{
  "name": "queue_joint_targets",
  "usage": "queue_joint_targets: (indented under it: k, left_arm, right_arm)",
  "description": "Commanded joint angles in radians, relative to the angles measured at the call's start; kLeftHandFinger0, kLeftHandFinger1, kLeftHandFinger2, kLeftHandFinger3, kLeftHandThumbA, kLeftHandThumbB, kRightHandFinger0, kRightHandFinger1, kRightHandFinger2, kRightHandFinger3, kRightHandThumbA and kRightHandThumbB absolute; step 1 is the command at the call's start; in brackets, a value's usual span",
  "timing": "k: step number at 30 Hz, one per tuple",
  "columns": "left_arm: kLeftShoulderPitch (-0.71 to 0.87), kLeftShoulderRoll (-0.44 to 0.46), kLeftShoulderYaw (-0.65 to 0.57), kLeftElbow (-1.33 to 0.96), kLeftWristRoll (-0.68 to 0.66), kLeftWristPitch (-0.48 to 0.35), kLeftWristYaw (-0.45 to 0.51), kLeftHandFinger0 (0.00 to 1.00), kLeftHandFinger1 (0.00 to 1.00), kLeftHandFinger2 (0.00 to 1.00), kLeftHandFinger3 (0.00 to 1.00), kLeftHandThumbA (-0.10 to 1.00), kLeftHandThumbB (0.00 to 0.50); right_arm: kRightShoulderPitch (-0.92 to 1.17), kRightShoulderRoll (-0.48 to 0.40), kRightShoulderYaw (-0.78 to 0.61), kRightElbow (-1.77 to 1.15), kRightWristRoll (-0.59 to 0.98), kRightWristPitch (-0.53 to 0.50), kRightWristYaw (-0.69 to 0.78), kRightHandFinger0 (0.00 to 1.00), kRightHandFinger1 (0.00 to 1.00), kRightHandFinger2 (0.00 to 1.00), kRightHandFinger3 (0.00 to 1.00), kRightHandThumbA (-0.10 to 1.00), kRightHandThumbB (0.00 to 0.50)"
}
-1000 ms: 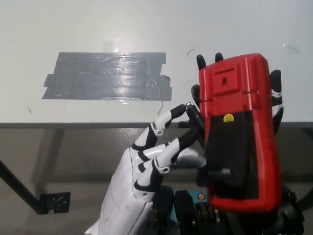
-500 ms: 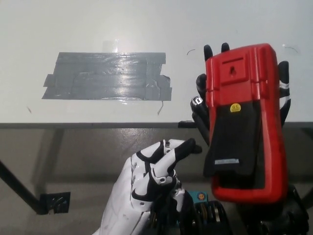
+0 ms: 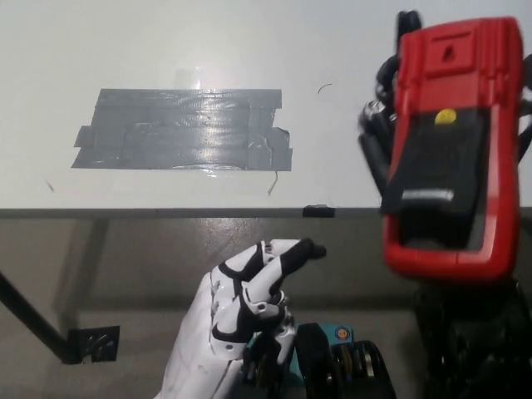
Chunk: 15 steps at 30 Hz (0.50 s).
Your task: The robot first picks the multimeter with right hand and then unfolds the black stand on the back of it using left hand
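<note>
Multimeter (image 3: 453,141), red-cased, is up off the desk (image 3: 166,41), held back-side toward the camera by the black right hand (image 3: 391,125), whose dark fingers wrap its left edge and show again along its right edge. It hangs over the desk's near right edge. So the pick-up looks done. On its back, the black stand (image 3: 432,179) is swung out from the casing, with a pale strip near its lower end, so I would judge the unfolding done.

White left hand (image 3: 249,307) sits low, below the desk's near edge and well apart from the multimeter, its fingers curled loosely inward and holding nothing. It would need to reach up and right to get at the stand.

Elsewhere, a patch of grey tape (image 3: 183,129) is stuck flat on the desk toward its left side, clear of both hands. Nothing lies between the left hand and the multimeter; only the right hand's own fingers crowd the stand's left side.
</note>
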<state>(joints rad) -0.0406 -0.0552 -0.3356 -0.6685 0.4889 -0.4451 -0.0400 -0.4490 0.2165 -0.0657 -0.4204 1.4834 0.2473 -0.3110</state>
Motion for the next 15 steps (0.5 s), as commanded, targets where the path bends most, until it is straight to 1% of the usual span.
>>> queue_joint_targets:
  k: [1,2,3,4,5,7,8,9,10,12,13,14,15]
  left_arm:
    - [0.009,0.008,0.011,-0.007,-0.021,-0.025,0.037,0.58,0.03,0.10,1.00,0.85,0.440]
    - [0.015,0.019,0.016,-0.008,-0.003,-0.025,0.045,0.56,0.05,0.12,1.00,0.86,0.429]
    - [0.019,0.024,0.015,-0.008,-0.001,-0.025,0.053,0.56,0.05,0.13,1.00,0.85,0.427]
    - [0.039,0.037,0.012,-0.005,-0.036,-0.025,0.046,0.45,0.01,0.11,1.00,0.81,0.434]
    - [0.044,0.047,0.015,-0.004,-0.035,-0.025,0.057,0.47,0.00,0.09,1.00,0.79,0.429]
    - [0.049,0.059,0.015,0.000,-0.037,-0.025,0.070,0.47,0.00,0.09,1.00,0.78,0.424]
    - [0.054,0.066,0.017,0.002,-0.025,-0.025,0.079,0.52,0.01,0.09,1.00,0.79,0.425]
    - [0.067,0.083,0.023,-0.001,0.035,-0.025,0.095,0.67,0.07,0.14,1.00,0.87,0.405]
    - [0.075,0.090,0.022,-0.001,0.059,-0.025,0.109,0.67,0.09,0.14,1.00,0.89,0.391]
    - [0.092,0.099,0.021,-0.002,0.087,-0.025,0.123,0.69,0.11,0.14,1.00,0.91,0.386]
    - [0.106,0.103,0.019,-0.001,0.105,-0.025,0.133,0.76,0.12,0.14,1.00,0.93,0.378]
    - [0.119,0.120,0.010,-0.001,0.122,-0.025,0.148,0.81,0.14,0.20,1.00,0.97,0.362]
    - [0.126,0.126,0.006,0.001,0.123,-0.025,0.150,0.82,0.13,0.20,1.00,0.99,0.361]
  right_arm:
    - [-0.092,0.009,-0.044,0.046,0.013,-0.050,0.000,0.00,0.49,0.78,1.00,-0.10,0.089]
    - [-0.108,0.000,-0.058,0.079,0.014,-0.047,0.014,0.00,0.52,0.79,1.00,-0.10,0.080]
    - [-0.117,-0.006,-0.067,0.099,0.013,-0.044,0.026,0.00,0.52,0.79,1.00,-0.10,0.079]
    - [-0.133,-0.022,-0.081,0.141,0.003,-0.035,0.041,0.00,0.53,0.79,1.00,-0.10,0.077]
    - [-0.153,-0.038,-0.091,0.180,-0.013,-0.032,0.064,0.00,0.50,0.75,1.00,-0.10,0.098]
    - [-0.178,-0.060,-0.105,0.228,-0.033,-0.029,0.083,0.00,0.49,0.73,1.00,-0.10,0.111]
    - [-0.191,-0.069,-0.111,0.252,-0.051,-0.032,0.090,0.00,0.48,0.71,1.00,-0.10,0.107]
    - [-0.211,-0.080,-0.126,0.289,-0.044,-0.030,0.089,0.00,0.46,0.71,1.00,-0.10,0.106]
    - [-0.226,-0.087,-0.134,0.316,-0.046,-0.030,0.094,0.00,0.45,0.71,1.00,-0.10,0.098]
    - [-0.249,-0.093,-0.154,0.357,-0.038,-0.028,0.087,0.00,0.45,0.73,1.00,-0.10,0.098]
    - [-0.271,-0.094,-0.173,0.386,-0.045,-0.042,0.056,0.00,0.45,0.78,1.00,-0.10,0.112]
    - [-0.303,-0.110,-0.190,0.441,-0.053,-0.044,0.060,0.00,0.43,0.77,1.00,-0.10,0.092]
    - [-0.317,-0.119,-0.199,0.468,-0.057,-0.041,0.068,0.00,0.43,0.76,1.00,-0.10,0.092]
